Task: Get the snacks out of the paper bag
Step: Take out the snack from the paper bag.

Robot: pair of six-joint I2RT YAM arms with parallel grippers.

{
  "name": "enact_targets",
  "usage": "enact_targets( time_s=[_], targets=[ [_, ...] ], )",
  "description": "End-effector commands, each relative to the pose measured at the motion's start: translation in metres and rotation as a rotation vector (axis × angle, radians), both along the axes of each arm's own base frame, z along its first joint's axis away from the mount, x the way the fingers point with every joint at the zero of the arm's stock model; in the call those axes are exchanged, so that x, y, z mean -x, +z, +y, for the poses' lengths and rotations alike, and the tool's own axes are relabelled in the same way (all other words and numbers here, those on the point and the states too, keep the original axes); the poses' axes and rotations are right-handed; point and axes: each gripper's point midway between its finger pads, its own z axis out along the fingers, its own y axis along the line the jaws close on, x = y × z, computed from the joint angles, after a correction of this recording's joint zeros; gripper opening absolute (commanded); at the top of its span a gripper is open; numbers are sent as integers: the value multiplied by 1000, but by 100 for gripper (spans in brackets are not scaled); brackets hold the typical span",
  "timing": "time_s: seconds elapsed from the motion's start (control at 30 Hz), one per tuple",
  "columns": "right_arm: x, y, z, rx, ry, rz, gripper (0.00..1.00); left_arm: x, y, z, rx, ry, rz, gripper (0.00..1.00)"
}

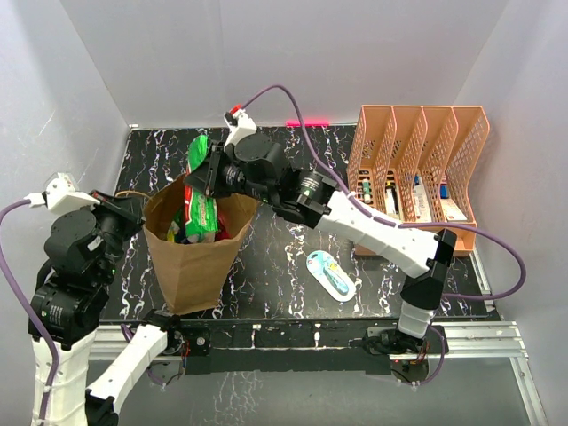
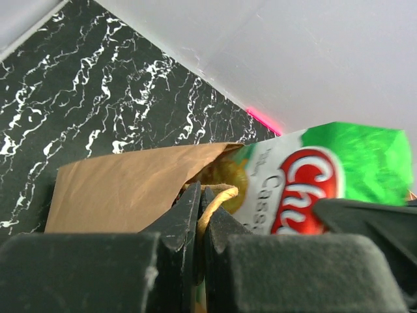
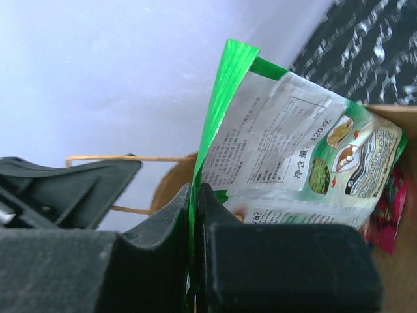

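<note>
The brown paper bag (image 1: 197,257) stands upright at the table's left front. My left gripper (image 2: 202,212) is shut on its twisted paper handle (image 2: 218,197) at the bag's left rim. My right gripper (image 3: 195,208) is shut on the top seam of the green chip bag (image 1: 201,191), which stands half out of the bag's mouth. The chip bag's printed back shows in the right wrist view (image 3: 293,156), its red-white logo in the left wrist view (image 2: 313,182). More packets, red (image 3: 389,208) and dark ones, lie inside the bag.
A white-and-teal oval blister pack (image 1: 331,274) lies on the black marble table (image 1: 293,257) right of the bag. A peach mesh organizer (image 1: 417,173) with small boxes stands at the back right. White walls close in the table.
</note>
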Motion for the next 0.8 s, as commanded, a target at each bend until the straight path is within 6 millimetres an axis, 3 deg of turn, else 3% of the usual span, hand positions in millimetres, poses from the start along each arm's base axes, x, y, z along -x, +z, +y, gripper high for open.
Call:
enact_targets(
  time_s=[0.0, 0.13, 0.3, 0.47, 0.57, 0.77],
  targets=[
    [17, 161, -43, -333, -16, -296, 7, -1, 27, 10, -7, 53, -92, 0],
    [11, 199, -78, -342, -126, -456, 7, -4, 23, 14, -16, 75, -77, 0],
    [-6, 240, -141, -271, -379, -679, 8, -11, 20, 12, -35, 72, -63, 0],
    [-26, 254, -196, -114, -648, -854, 8, -9, 18, 30, -108, 151, -12, 0],
    [-45, 239, -216, 47, -805, -892, 8, -5, 23, 39, -152, 188, -12, 0],
    [-107, 165, -238, 246, -907, -821, 8, 2, 34, 52, -208, 234, -15, 0]
  ],
)
